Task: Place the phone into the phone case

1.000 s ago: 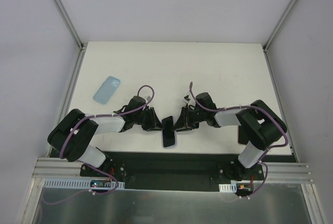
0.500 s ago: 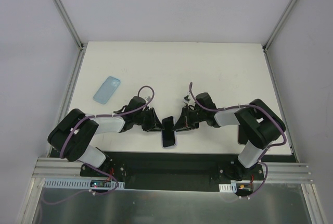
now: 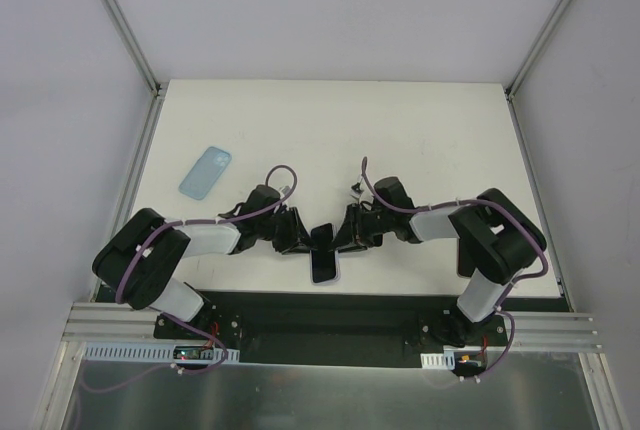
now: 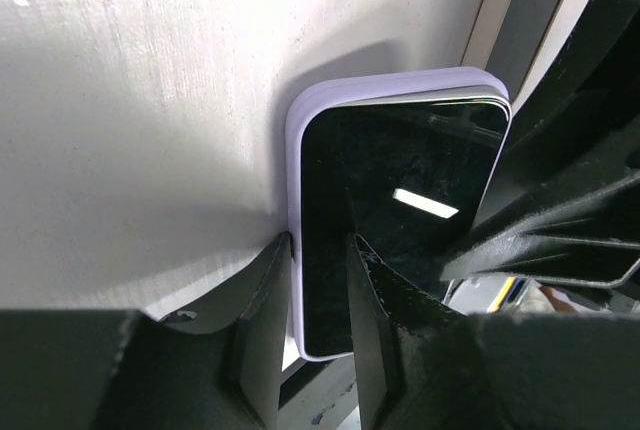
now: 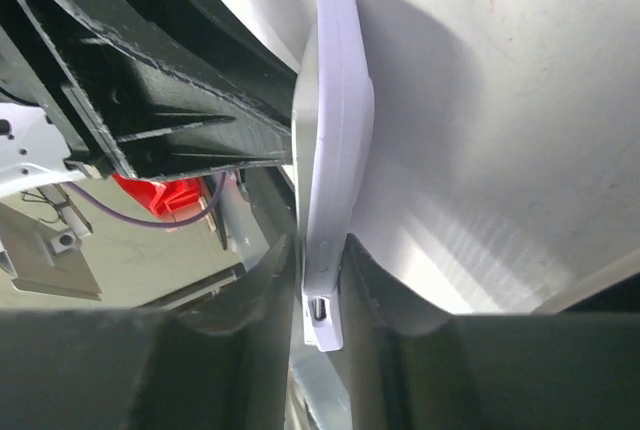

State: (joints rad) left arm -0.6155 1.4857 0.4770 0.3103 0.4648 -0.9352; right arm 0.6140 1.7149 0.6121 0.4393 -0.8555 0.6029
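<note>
The black-and-white left arm and its twin, the right arm, are both folded low. Their elbows are pushed out to the sides and their forearms turned inward, so the two wrists face each other in the middle, just ahead of the bases. The left gripper has its dark fingers part open at the long edge of a black-screened phone with a lilac rim, one finger beside the edge and one over the screen. The right gripper straddles that phone's thin edge, its fingers close on both sides. Whether they press it I cannot tell.
</note>
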